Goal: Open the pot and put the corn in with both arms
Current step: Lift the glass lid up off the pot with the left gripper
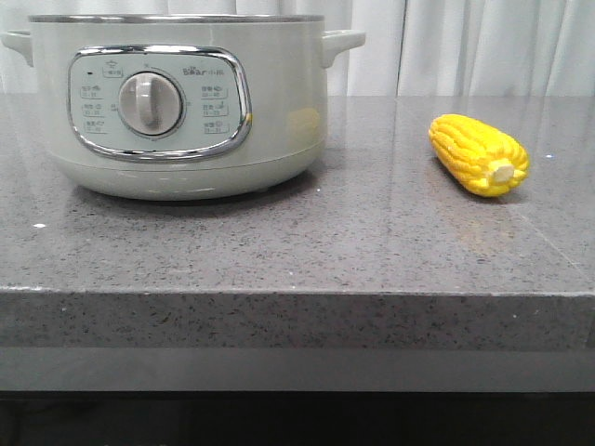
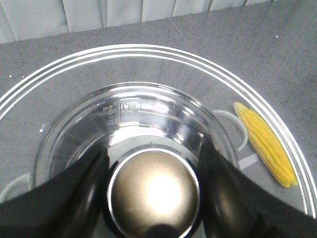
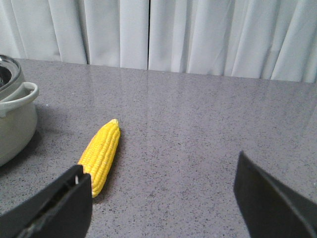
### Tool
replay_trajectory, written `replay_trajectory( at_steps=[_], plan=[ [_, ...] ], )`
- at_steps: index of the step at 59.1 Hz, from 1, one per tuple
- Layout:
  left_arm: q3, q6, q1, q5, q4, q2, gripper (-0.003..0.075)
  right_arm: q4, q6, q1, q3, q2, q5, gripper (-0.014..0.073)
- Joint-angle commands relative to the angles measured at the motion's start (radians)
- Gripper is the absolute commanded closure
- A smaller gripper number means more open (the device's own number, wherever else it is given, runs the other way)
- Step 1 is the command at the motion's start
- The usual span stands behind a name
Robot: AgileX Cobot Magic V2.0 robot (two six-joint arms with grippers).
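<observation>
Corn sits lower left of my spread right hand, axis running diagonally away; left hand straddles lid knob, grip unclear.

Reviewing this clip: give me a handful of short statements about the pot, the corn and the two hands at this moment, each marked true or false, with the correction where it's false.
1. The corn lies on the countertop, outside the pot. True.
2. The glass lid has been taken off the pot. False: it sits on the pot, seen from above in the left wrist view.
3. The left hand has a finger on either side of the lid knob. True.
4. The right hand is shut on the corn. False: it is open, and the corn lies free on the counter beyond it.
5. The corn leans against the pot's side. False: bare counter separates them.
</observation>
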Motion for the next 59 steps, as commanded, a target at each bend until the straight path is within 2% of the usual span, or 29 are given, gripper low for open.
replay_trajectory(
  at_steps=[1, 24, 32, 46, 59],
  plan=[
    [0.055, 0.003, -0.003, -0.141, -0.018, -0.127, 0.0429, -0.007, -0.005, -0.007, -0.031, 0.017, -0.078, -0.0008],
    [0.506, 0.003, -0.003, -0.199, -0.018, -0.57, 0.0429, -0.007, -0.005, -0.007, -0.031, 0.091, -0.092, -0.0008],
    [0.615, 0.003, -0.003, -0.199, -0.02, -0.706, 0.0429, -0.007, -0.005, -0.007, -0.031, 0.133, -0.12, -0.0008],
    [0.741, 0.003, -0.003, -0.199, -0.047, -0.922, 0.044, -0.006, -0.005, 0.01, -0.034, 0.239, -0.146, -0.0008],
    [0.765, 0.003, -0.003, -0.2, -0.047, -1.021, 0.044, 0.016, -0.005, 0.061, -0.075, 0.428, -0.153, -0.0008]
  ],
)
